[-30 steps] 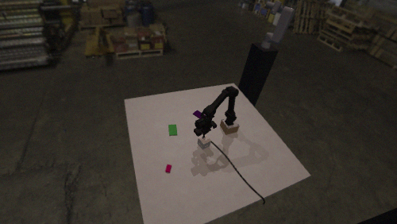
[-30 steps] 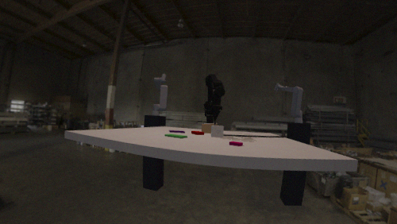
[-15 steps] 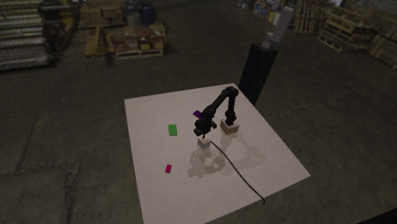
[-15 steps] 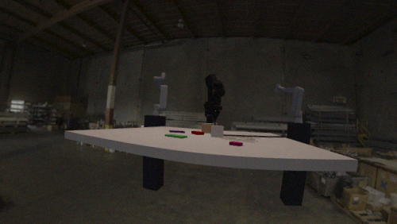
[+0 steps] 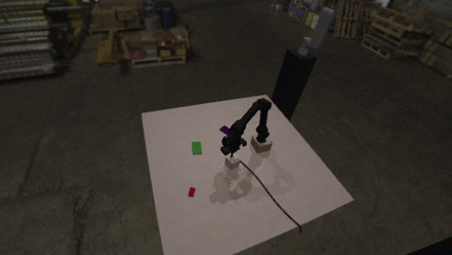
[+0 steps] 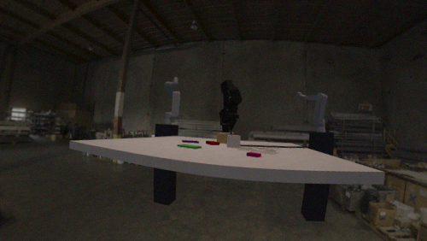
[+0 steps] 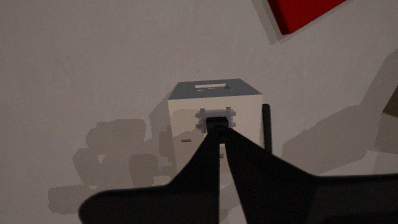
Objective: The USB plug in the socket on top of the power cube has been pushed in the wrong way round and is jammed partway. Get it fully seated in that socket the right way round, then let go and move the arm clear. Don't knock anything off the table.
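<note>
The power cube [image 5: 232,165] [image 6: 233,142] [image 7: 250,112] stands on the table [image 5: 172,128] [image 6: 128,155] below the arm. In the wrist view its pale top face carries a grey socket surround, and its grey side face has a slot. My gripper [image 5: 232,155] [image 6: 231,132] [image 7: 220,134] is shut on the dark USB plug [image 7: 217,121], directly over the socket surround. The fingertips hide part of the plug, so its way round, and whether it is in the socket or just above it, cannot be told.
A black cable [image 5: 271,195] runs from beside the cube to the table's edge. A red block [image 6: 213,143] [image 7: 310,12], a green block [image 5: 196,147] [image 6: 189,146], a purple block [image 5: 224,129] [image 6: 190,141] and a magenta block [image 5: 192,192] [image 6: 254,155] lie around. A brown block [image 5: 261,145] is under the arm's base.
</note>
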